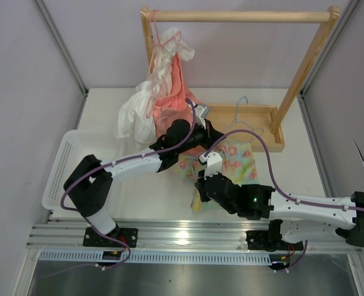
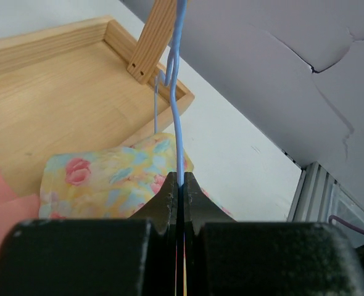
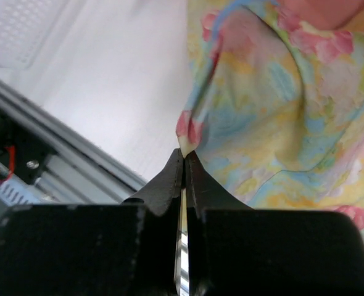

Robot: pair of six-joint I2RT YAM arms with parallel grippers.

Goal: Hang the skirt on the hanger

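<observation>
Gripping now: your left gripper point(image 2: 182, 182) is clamped on the wire of the blue hanger point(image 2: 177, 123). The wire runs up and away from the tips toward the hook.
Right gripper: your right gripper point(image 3: 185, 158) is closed too, its tips pinching a folded edge of the skirt point(image 3: 274, 123).
Skirt: it is held up off the table point(image 1: 293, 176) at the two grippers, just in front of the base of the wooden rack point(image 1: 237, 16). It is not on the hanger yet.
Hanger: it sits low over the rack's base with its hook pointing away from you. In the left wrist view one thin wire drops behind the skirt's far edge, so you cannot tell whether a shoulder is already under the cloth.
Why this hold: one arm seems to steady the frame while the other takes the cloth by an edge. That would let you open the skirt and draw it over the wire rather than push a loose heap.
Step in hand: most likely the start of feeding the skirt onto the hanger.
Risk: the pinch is at the very tip, so the thin cloth could slip out.
Nearby: a pink garment point(image 1: 176, 92) and a white garment point(image 1: 136, 114) hang at the rack's left post. A white basket point(image 1: 62, 166) sits to the left.
Writing: you can read no brand, label or text in any view.
</observation>
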